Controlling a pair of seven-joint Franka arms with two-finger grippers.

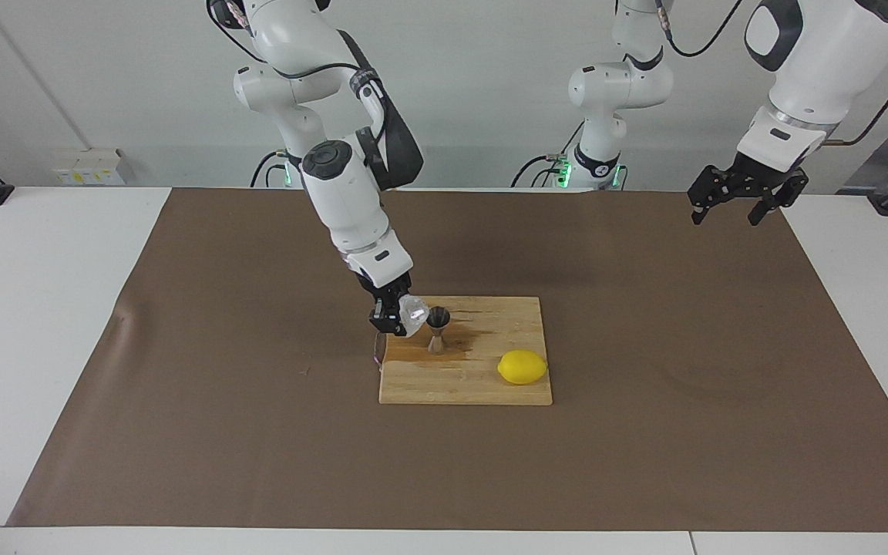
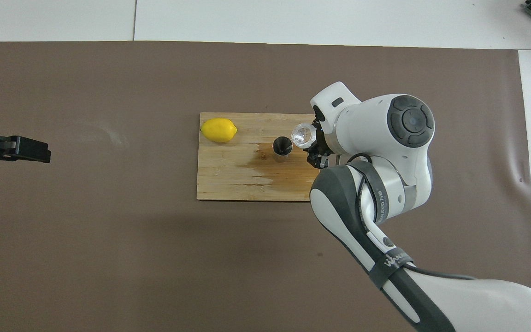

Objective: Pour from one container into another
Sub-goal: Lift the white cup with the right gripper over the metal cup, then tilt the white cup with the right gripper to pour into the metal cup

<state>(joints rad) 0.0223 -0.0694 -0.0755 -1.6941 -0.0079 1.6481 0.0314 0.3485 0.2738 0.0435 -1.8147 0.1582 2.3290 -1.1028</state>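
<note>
Translucent and knobbly, the small cup (image 1: 414, 314) is pinched in the right claw (image 1: 396, 316) and tipped on its side, its mouth turned toward the steel jigger (image 1: 437, 329) just beside it. In the facing view the jigger stands upright on the wooden cutting board (image 1: 482, 385), on a dark wet stain, at the board's end toward the right arm. A yellow lemon (image 1: 523, 367) lies on the same board, farther from the robots and toward the left arm's end. The left claw (image 1: 737, 202) hangs spread wide over the brown mat (image 1: 644, 447) at its own end of the counter (image 1: 51, 308) — that arm waits.

From overhead, the cup (image 2: 302, 134) sits at the jigger's (image 2: 282, 146) rim, over the board (image 2: 228, 180), the right claw (image 2: 314, 146) mostly hidden under its own wrist. The lemon (image 2: 219, 130) rests near the board's corner — well apart from the jigger. The left claw (image 2: 21, 149) shows only as a dark shape at the edge of the mat (image 2: 155, 258).
</note>
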